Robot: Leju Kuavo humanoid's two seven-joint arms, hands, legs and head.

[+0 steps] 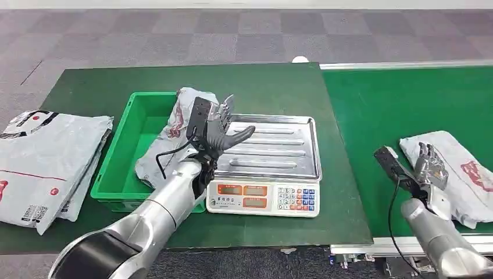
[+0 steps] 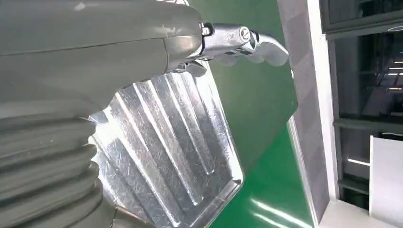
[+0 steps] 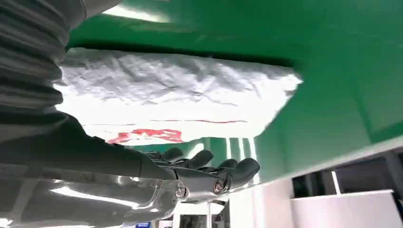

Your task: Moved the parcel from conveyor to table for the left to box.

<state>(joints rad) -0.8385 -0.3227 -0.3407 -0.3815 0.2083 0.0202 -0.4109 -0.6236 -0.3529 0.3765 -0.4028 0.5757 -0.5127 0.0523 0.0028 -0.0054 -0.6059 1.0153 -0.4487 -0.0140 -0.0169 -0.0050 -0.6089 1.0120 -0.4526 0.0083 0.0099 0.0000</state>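
Your right hand (image 1: 431,165) hovers with fingers spread and holding nothing over a crinkled grey plastic parcel (image 1: 459,168) with red print, which lies flat on the smooth green conveyor (image 1: 407,110); whether the fingers touch it you cannot tell. Your left hand (image 1: 218,131) is also spread and holds nothing, above the ribbed, scratched steel pan of the scale (image 1: 273,151), just beside a rumpled grey bag (image 1: 174,131) slumped over the rim of the green plastic bin (image 1: 119,157). More flat grey bags (image 1: 46,163) are stacked on the green-covered table (image 1: 87,87), left of the bin.
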